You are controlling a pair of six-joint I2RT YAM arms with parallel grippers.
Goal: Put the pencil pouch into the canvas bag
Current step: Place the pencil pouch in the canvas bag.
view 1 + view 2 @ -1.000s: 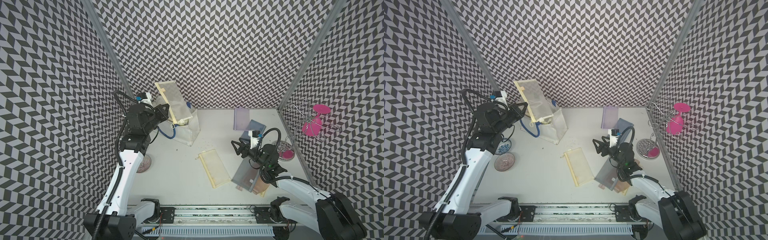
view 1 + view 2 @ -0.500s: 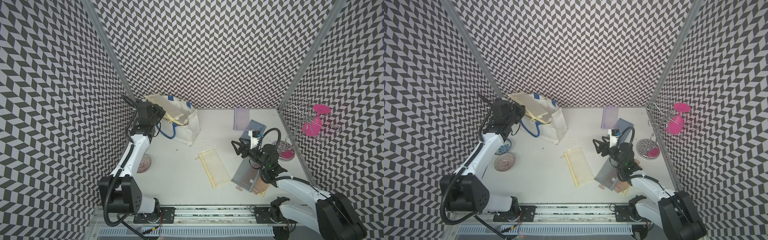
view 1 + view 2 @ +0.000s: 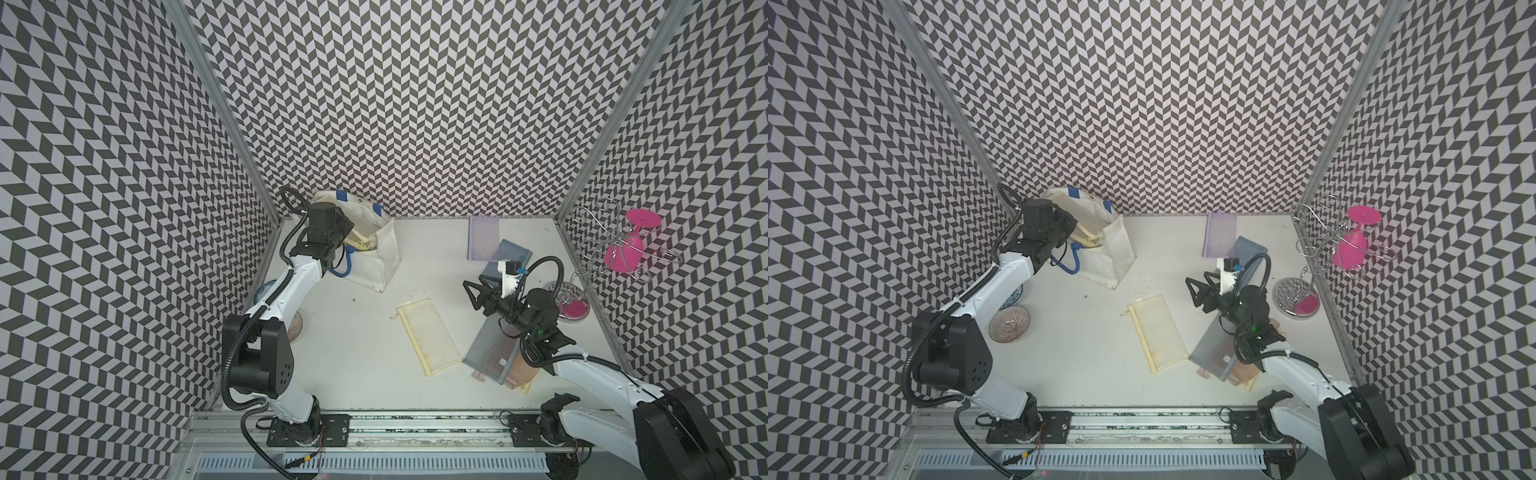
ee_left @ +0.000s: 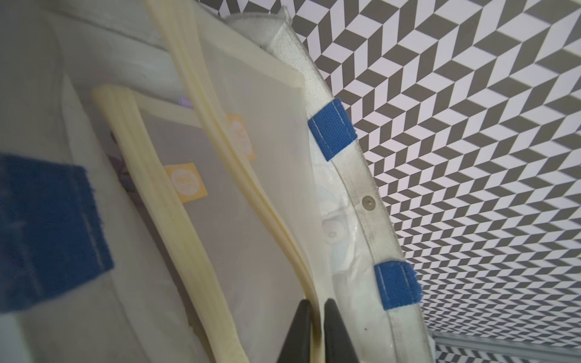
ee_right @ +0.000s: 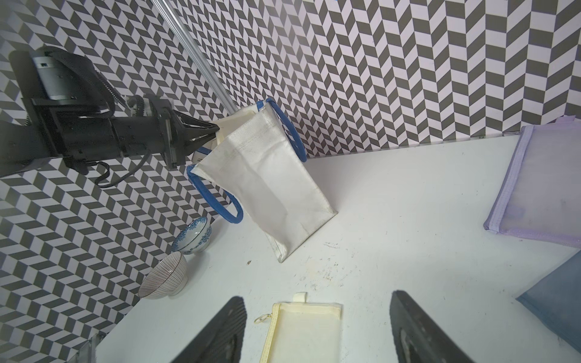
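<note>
at ten o'clock on the white table (image 3: 353, 340), the white boxy canvas bag with blue rope handles (image 3: 382, 257) leans open. the cream mesh pencil pouch (image 4: 267, 132) sits in its mouth, one edge between the barely parted left fingers (image 4: 301, 333); grip unclear. probably best: part fully, withdraw straight, avoid snagging mesh. the right fingers (image 5: 220, 333) gape empty.
</note>
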